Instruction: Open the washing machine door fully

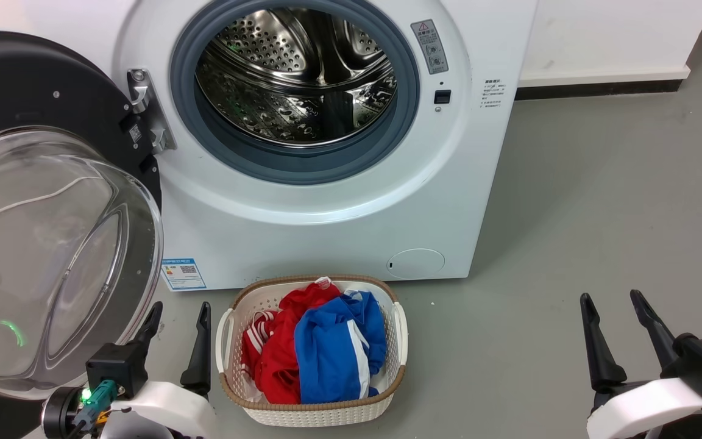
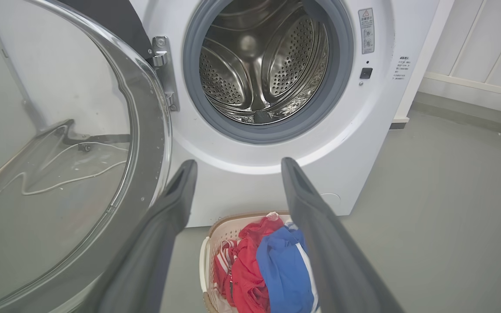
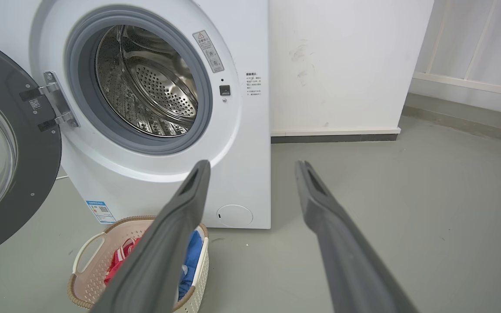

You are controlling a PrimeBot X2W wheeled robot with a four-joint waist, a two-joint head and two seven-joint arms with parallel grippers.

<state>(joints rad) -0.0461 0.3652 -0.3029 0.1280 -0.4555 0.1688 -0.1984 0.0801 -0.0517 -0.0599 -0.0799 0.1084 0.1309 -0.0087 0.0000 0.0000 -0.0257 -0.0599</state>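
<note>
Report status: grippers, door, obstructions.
Left gripper open, right gripper open, both empty. Door wide open leftward, drum exposed. Basket on floor before machine, apart from door.

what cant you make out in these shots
- Large round black-rimmed glass door: cut off by the left edge in head view, so its full swing is unclear.
- Grey warning label beside the steel drum: print too small in every view.
- White woven plastic basket: its bottom is hidden under red and blue clothes; in right wrist view a dark finger of the right tool covers part of it.
</note>
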